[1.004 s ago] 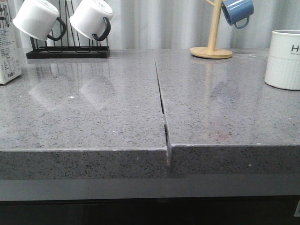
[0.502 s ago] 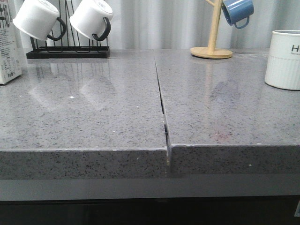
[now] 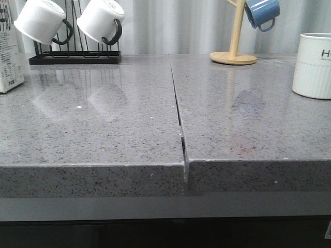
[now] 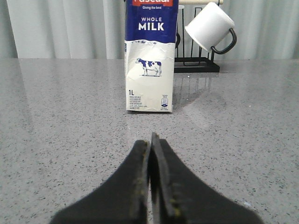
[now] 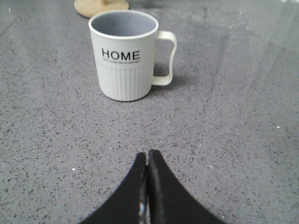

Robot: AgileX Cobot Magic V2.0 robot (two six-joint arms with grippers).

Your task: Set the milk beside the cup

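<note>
The milk [image 4: 150, 65] is a tall white carton with a dark blue top band and a cow picture. It stands upright on the grey counter straight ahead of my left gripper [image 4: 150, 140], which is shut and empty and some way short of it. In the front view the milk [image 3: 10, 51] is cut off at the far left edge. The cup [image 5: 125, 55], off-white, ribbed, lettered "HOME", stands ahead of my right gripper [image 5: 148, 156], which is shut and empty. The cup [image 3: 313, 64] is at the far right in the front view. Neither gripper shows in the front view.
A black wire rack [image 3: 75, 57] at the back left holds white mugs with black handles [image 3: 101, 20]. A wooden mug tree [image 3: 234, 54] with a blue mug [image 3: 262, 13] stands at the back right. A seam [image 3: 178, 111] splits the grey counter down the middle.
</note>
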